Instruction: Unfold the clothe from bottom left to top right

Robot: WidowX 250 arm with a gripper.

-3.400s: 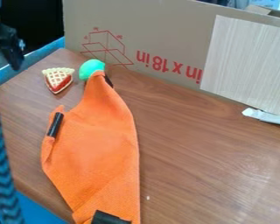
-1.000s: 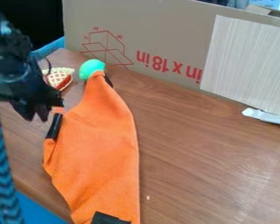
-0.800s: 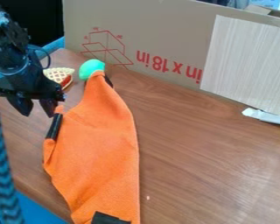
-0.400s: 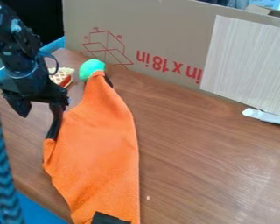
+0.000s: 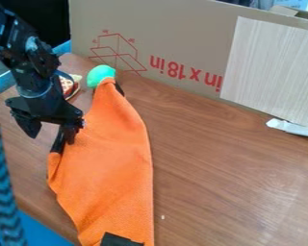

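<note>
Cloth [image 5: 108, 173] on table [image 5: 234, 182], ball [image 5: 100, 75] behind cloth, pie slice [image 5: 68, 85] left of ball, box [image 5: 169, 33] behind

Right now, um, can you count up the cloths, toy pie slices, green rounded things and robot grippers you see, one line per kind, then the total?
Cloth: 1
Toy pie slice: 1
Green rounded thing: 1
Robot gripper: 1
Total: 4

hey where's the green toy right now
In the camera view, the green toy is toward the upper left, at the narrow top end of the cloth, just right of the pie slice.
</note>
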